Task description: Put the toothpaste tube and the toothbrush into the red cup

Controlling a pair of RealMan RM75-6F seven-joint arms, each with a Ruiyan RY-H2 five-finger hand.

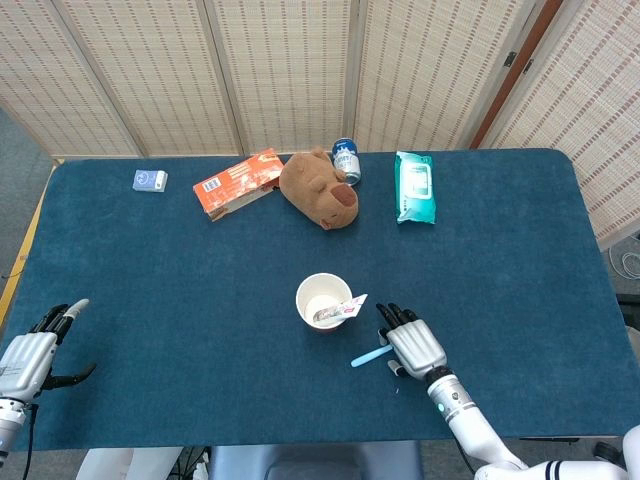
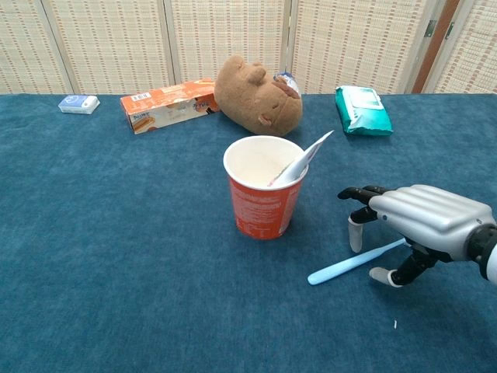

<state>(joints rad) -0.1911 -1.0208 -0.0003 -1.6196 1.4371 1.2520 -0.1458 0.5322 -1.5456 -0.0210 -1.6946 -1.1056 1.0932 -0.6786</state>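
The red cup (image 2: pixel 262 192) stands upright in the middle of the counter (image 1: pixel 150 270). The toothpaste tube (image 2: pixel 301 162) already leans inside it, with its flat end sticking out over the rim. The toothbrush (image 2: pixel 353 262) is light blue and thin, and it lies flat on the counter just beside the cup. The right hand (image 2: pixel 419 225) hangs over the brush end with its fingers apart, holding nothing, likely so it can pinch the brush. The left hand (image 1: pixel 35 353) rests far off at the counter's edge, fingers apart and empty.

Silver-shelled right robot hand (image 2: pixel 423 221), black fingers, pale fingertips (image 2: pixel 355 235)
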